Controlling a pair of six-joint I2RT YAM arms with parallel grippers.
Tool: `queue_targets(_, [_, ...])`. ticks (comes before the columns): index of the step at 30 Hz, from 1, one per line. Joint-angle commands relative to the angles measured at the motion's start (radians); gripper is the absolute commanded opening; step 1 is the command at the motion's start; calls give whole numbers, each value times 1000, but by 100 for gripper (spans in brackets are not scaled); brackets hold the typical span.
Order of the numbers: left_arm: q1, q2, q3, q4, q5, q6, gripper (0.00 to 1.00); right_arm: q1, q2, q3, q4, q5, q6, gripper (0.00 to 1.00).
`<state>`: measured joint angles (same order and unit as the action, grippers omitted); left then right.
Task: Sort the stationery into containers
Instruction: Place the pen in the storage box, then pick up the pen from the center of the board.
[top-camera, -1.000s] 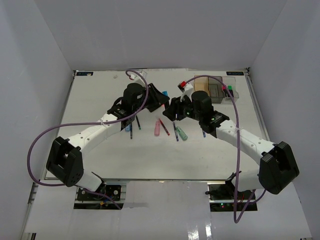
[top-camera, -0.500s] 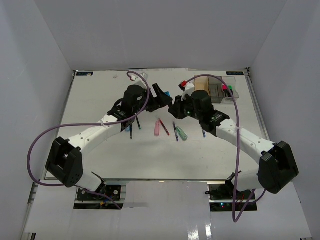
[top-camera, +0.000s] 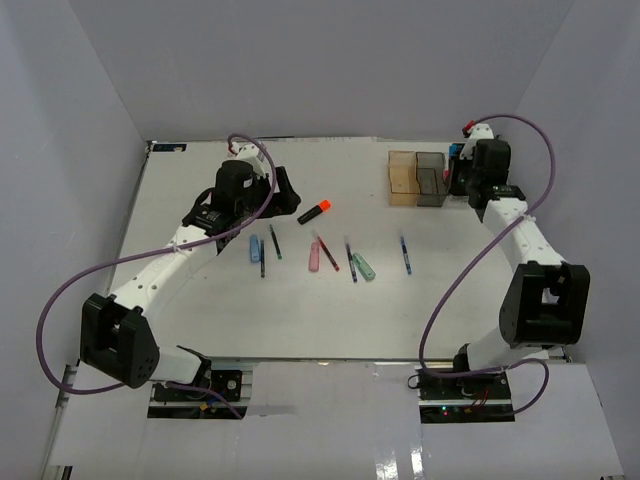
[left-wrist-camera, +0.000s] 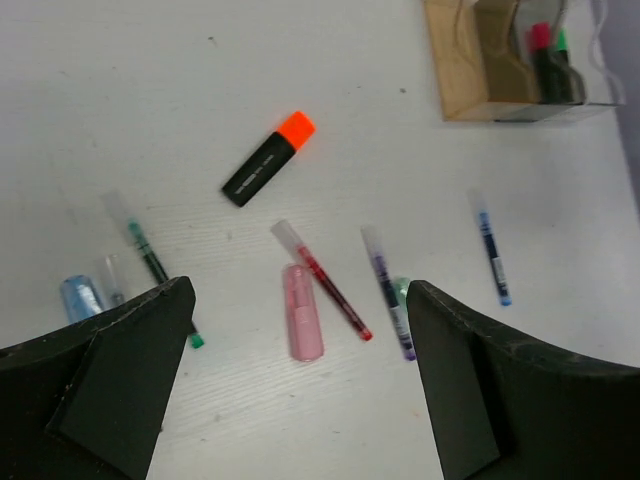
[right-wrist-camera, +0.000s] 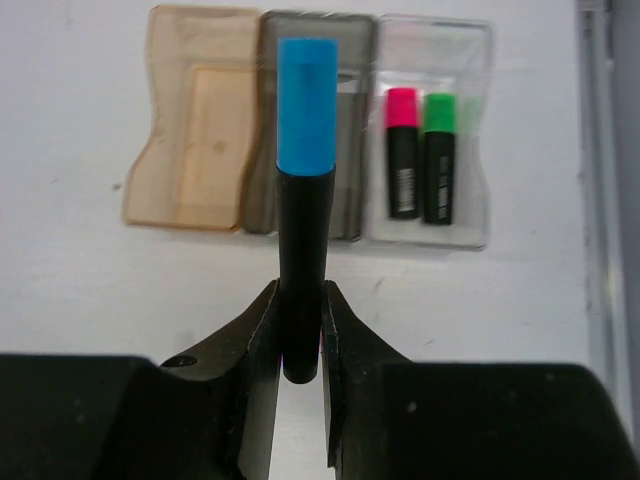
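At the right wrist, close in, your right end effector (right-wrist-camera: 298, 312) is pinching the black barrel of the blue-capped highlighter (right-wrist-camera: 305, 150) low down, with the cap pointing away toward the bins. Just beyond it, in that view, the cap lines up with the grey bin (right-wrist-camera: 350, 60), not with the clear bin (right-wrist-camera: 472, 60) to its right, where the pink-capped highlighter (right-wrist-camera: 402, 150) and the green-capped highlighter (right-wrist-camera: 438, 155) already lie side by side. I judge the clear bin to be the target, so shift over until the barrel sits wholly inside its walls, come down low, and only then let go. Aim for the free strip between the green-capped one and the clear bin's outer right wall. That wall and the two highlighters are what stand in your way, and a drop from high up could bounce out or land across the divider. The amber bin (right-wrist-camera: 190, 170) at the far left end looks empty. On the left side, nearest the arm bases, a loose row lies on the bench (left-wrist-camera: 400, 150): blue stick (left-wrist-camera: 80, 298), green pen (left-wrist-camera: 150, 260), pink stick (left-wrist-camera: 301, 325) touching or just beside the red pen (left-wrist-camera: 322, 280), purple pen (left-wrist-camera: 387, 290) and blue pen (left-wrist-camera: 492, 250). Farther back the orange-capped highlighter (left-wrist-camera: 267, 160) lies alone, well apart from the bins. Your left end effector (left-wrist-camera: 298, 297) hangs above this spread with its jaws wide and nothing between them. Take the orange-capped one next, since nothing crowds it.
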<state>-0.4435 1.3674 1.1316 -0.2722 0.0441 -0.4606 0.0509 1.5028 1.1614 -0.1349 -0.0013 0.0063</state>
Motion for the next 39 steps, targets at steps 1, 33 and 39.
queue_targets(1, [11,-42,-27,-91,-62,145,98,-106,101,130,-45,-40,-61,17])
queue_targets(33, [5,232,135,-65,53,316,98,-140,7,163,-102,-170,27,78])
queue_targets(39, [-41,468,357,-97,62,439,98,-137,-352,-96,27,-278,174,98])
